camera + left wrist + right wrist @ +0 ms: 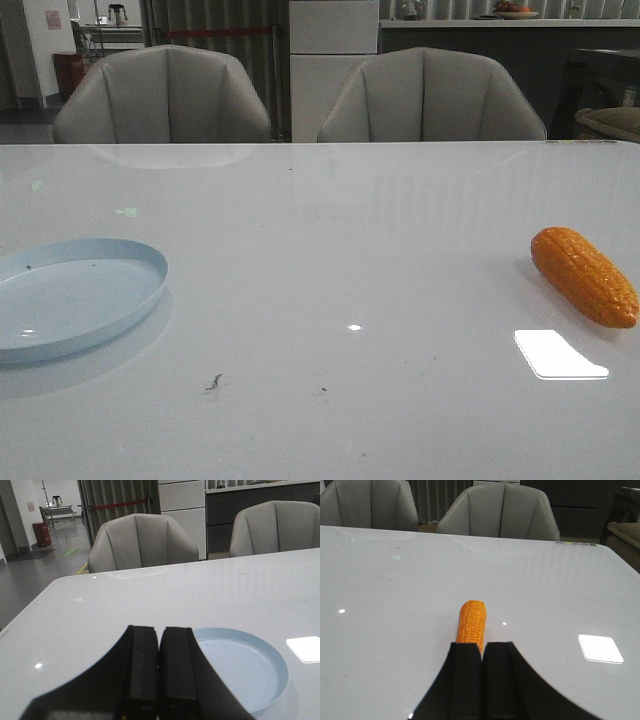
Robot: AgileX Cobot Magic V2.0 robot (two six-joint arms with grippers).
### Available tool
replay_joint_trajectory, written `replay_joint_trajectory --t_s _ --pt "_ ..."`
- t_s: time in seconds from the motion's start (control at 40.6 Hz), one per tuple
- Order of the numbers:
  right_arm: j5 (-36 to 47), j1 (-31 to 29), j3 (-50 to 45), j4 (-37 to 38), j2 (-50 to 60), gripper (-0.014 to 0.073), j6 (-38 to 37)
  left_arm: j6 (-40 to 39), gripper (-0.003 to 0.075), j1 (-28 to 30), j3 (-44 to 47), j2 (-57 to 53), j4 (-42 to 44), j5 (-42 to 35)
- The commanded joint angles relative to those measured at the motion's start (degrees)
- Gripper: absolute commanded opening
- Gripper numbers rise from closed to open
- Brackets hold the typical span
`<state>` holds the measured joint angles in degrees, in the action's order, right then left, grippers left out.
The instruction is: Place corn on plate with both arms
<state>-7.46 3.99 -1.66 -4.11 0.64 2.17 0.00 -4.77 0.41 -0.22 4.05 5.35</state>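
The orange corn [585, 275] lies on the white table at the right, tapered end toward the front. In the right wrist view the corn [471, 621] lies just beyond my right gripper [482, 645], which is shut and empty. The pale blue plate [70, 295] sits at the left edge of the table, with a few dark specks in it. In the left wrist view the plate [240, 665] lies just past and to one side of my left gripper [159, 630], which is shut and empty. Neither gripper shows in the front view.
Two grey chairs [165, 95] [430, 95] stand beyond the table's far edge. A small dark smudge [214, 381] marks the table near the front. A bright light reflection [560, 355] lies in front of the corn.
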Motion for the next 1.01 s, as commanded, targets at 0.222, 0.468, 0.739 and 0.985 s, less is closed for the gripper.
replay_joint_trajectory --t_s 0.222,0.468,0.739,0.985 --pt "4.9 0.1 0.9 0.3 1.2 0.0027 0.3 -0.7 0.009 0.0 0.0 -0.9 -0.6 -5.3" --pt "4.9 0.1 0.9 0.3 1.2 0.0027 0.3 -0.7 0.009 0.0 0.0 -0.9 -0.6 -5.3" --pt "4.9 0.1 0.9 0.3 1.2 0.0027 0.3 -0.7 0.009 0.0 0.0 -0.9 -1.1 -6.5" --pt "5.2 0.1 0.9 0.3 1.2 0.0027 0.3 -0.7 0.009 0.0 0.0 -0.9 -1.7 -17.0"
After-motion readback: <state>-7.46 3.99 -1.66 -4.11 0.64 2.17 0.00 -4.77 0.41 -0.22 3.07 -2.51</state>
